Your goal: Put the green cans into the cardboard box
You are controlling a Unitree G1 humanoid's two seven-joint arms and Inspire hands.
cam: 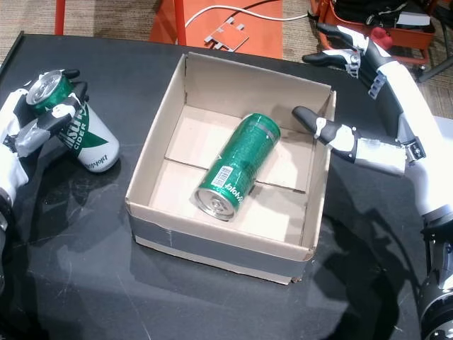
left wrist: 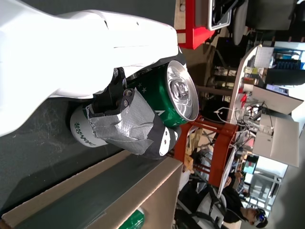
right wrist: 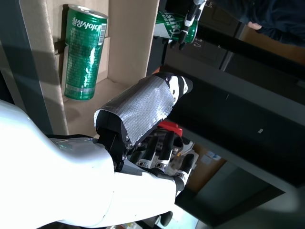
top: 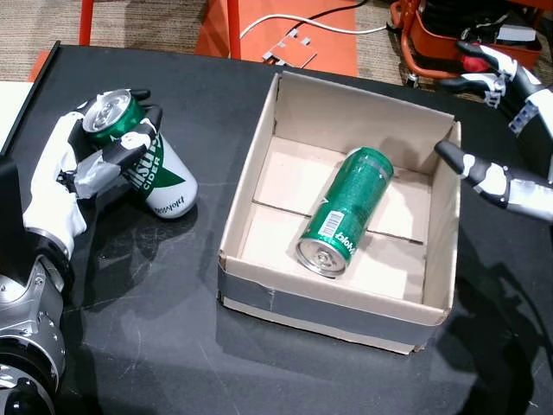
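Now your left hand, at the left edge of both head views, wraps its fingers around one green can tilted on the black table. Your right hand hovers spread and empty at the cardboard box rim; a second can lies inside.

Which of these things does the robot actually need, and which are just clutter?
Needed:
cider can gripped by the left hand
green can lying in the cardboard box
right hand, open

Clutter:
orange frame
white cable
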